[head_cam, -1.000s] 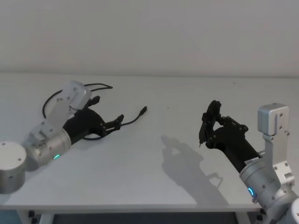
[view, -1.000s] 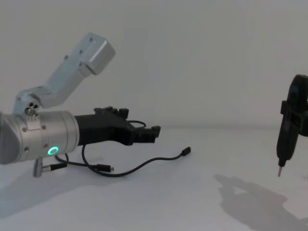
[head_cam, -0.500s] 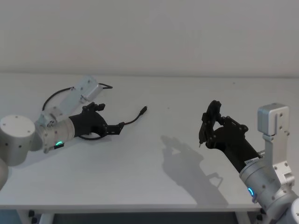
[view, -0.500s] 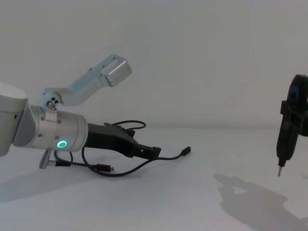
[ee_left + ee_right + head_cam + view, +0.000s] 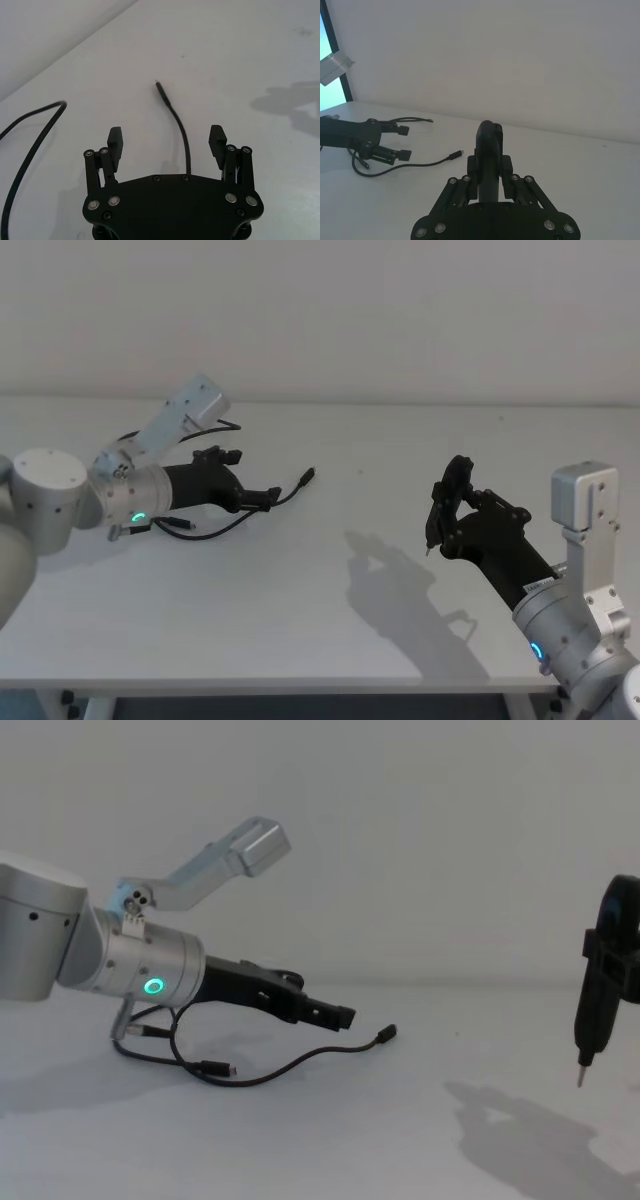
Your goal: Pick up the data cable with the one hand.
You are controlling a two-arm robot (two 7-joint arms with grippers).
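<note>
Data cable [image 5: 176, 120] between left gripper's [image 5: 165, 131] spread fingers [image 5: 114, 141]

I swung my left hand [image 5: 345, 1016] round and brought it down from above the data cable [image 5: 300, 1063] to just over the bench [image 5: 250, 610]. It reached on along the cable, nearer the free plug [image 5: 388, 1035].
</note>
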